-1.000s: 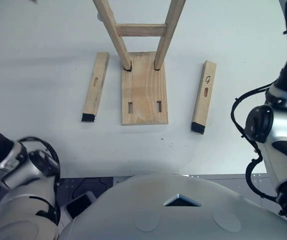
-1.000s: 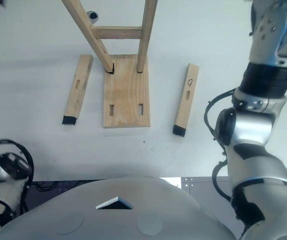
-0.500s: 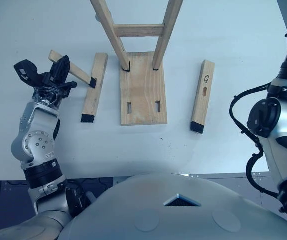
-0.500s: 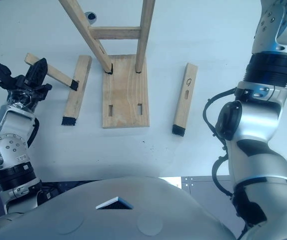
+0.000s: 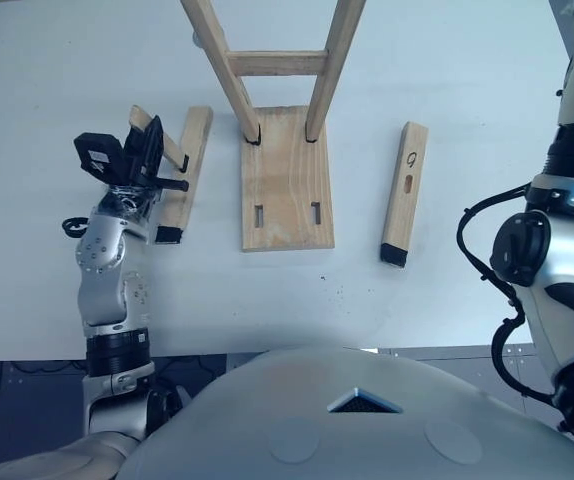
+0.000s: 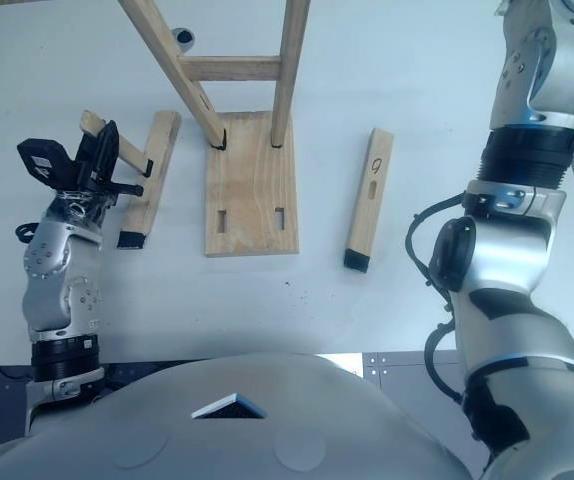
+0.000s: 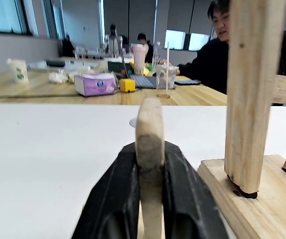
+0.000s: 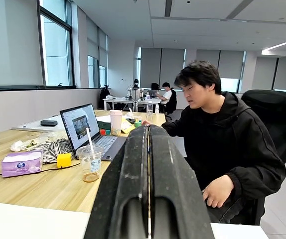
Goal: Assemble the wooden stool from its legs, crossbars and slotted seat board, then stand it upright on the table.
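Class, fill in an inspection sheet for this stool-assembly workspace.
Surface: white table.
Job's things: seat board flat; upright leg pair, joined by a crossbar, in its far slots; near slots empty; left loose leg and right loose leg lie beside it.
Clutter: small round item behind the upright legs.
Tools: left tool shut on second crossbar by the left loose leg; right tool shut, empty.
Cables: black cable loops on the right arm.
Surroundings: office desk with laptop and cup.
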Available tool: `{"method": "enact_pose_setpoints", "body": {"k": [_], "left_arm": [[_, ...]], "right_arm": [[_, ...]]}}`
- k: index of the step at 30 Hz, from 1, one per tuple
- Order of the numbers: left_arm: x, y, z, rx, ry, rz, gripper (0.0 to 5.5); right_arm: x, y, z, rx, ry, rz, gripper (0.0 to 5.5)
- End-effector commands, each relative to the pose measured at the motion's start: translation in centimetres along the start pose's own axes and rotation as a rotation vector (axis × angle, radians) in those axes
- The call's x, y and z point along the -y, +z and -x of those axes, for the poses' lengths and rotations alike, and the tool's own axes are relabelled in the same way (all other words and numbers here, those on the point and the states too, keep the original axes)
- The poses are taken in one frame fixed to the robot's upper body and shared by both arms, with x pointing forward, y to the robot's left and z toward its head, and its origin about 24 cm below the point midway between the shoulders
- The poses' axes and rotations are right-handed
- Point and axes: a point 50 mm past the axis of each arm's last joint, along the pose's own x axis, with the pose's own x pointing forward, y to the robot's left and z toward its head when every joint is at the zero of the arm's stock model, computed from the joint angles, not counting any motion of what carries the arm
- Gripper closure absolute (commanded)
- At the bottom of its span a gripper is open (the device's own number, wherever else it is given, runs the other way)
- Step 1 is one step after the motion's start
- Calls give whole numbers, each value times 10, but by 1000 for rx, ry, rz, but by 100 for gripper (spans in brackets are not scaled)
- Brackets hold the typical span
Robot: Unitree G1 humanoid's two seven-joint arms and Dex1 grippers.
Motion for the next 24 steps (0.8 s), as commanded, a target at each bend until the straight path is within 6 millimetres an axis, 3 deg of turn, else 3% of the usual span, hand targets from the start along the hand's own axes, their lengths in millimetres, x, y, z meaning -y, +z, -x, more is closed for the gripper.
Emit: {"method": "enact_pose_setpoints", "body": {"k": [1,5,6,10,13,17,20,24], "left_arm": [[-4,-91,49,-433,96,77,513],[-7,-82,41,-388,97,88,513],[-8,-76,37,-371,78,75,476],[-4,-41,20,-349,-49,23,417],[4,-10,14,-428,-142,-42,374],[0,12,20,-606,-89,-69,318],[12,16,22,-646,-86,-77,271],[19,13,32,-707,-70,-55,271]], "right_arm": [[2,3,1,6,-1,27,550],[3,1,-1,-6,-3,30,550],[3,0,-1,-7,-3,32,550],[1,-1,-1,-11,7,42,550],[2,0,-1,-11,8,48,550],[3,-3,4,-21,0,53,550],[3,-6,7,-30,-5,52,550],[2,-8,7,-46,2,51,550]]}}
